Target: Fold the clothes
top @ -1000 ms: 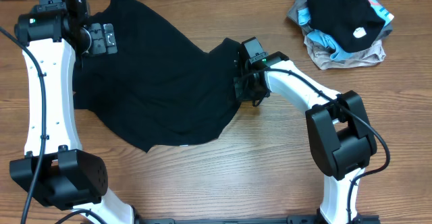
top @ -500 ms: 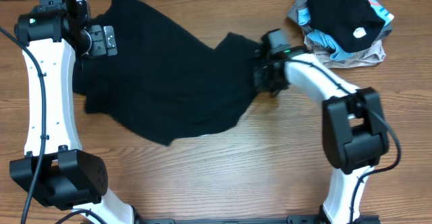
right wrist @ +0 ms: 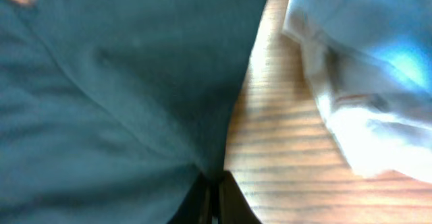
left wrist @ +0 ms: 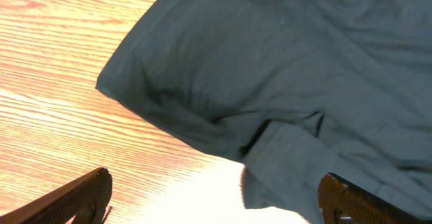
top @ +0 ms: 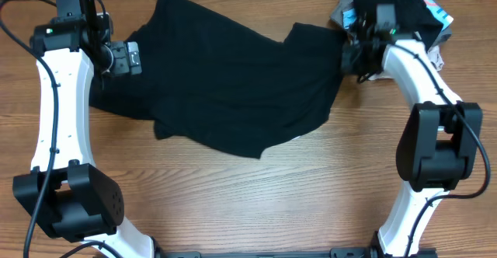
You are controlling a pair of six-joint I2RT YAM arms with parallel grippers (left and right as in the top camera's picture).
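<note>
**Asker:** Since you hold both wrist views, where does the black garment lie?

**Me:** It lies spread flat across the upper middle of the wooden surface, rumpled, with its lower hem sagging toward the near side. One end reaches my left arm and the other reaches my right.

**Asker:** What is your left claw doing?

**Me:** It hangs over the garment's left edge. Its fingers stand wide apart and grip nothing. Below them I see a corner of the dark cloth lying on bare wood, with a fold running across it.

**Asker:** And the right claw?

**Me:** It is clamped on the garment's right edge. From the wrist, my fingers are pressed together with the dark fabric pinched between them.

**Asker:** Is anything close by?

**Me:** A pile of clothes sits at the far right corner, just beside that claw, with a black piece on top of pale and blue ones. A pale cloth from it shows right next to my grip, with a strip of wood between it and the garment.
</note>
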